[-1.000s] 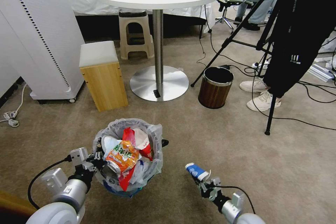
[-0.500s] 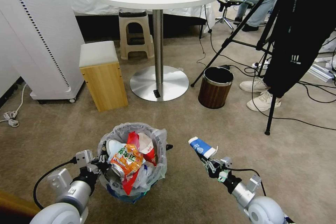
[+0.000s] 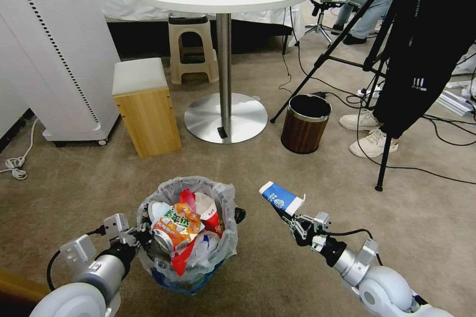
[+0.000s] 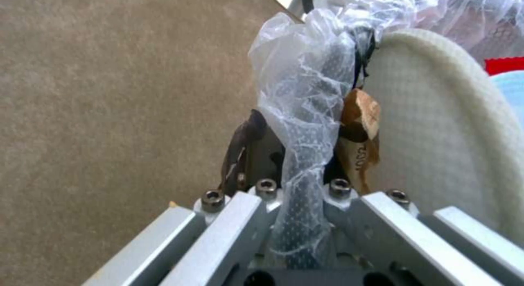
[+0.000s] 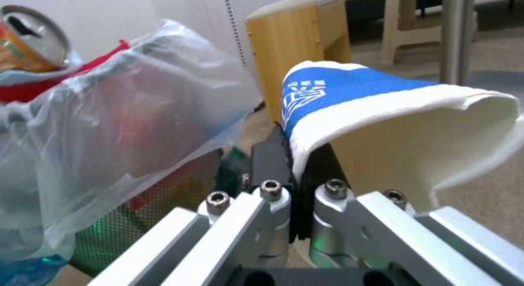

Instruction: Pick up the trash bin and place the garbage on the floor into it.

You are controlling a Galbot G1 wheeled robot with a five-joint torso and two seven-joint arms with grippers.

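The trash bin [image 3: 191, 237], stuffed with wrappers and a crushed can [image 3: 171, 228], sits low over the carpet, the left gripper [image 3: 141, 235] clenched on its bag-lined rim. Just beside it, the right gripper [image 3: 292, 218] holds aloft a pinched blue-white paper cup [image 3: 280, 198].

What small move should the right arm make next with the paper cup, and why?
Probably carry the paper cup leftward over the trash bin. The right gripper pinches the cup's rim beside the bin, not above its opening, while the left gripper holds the bin's edge.
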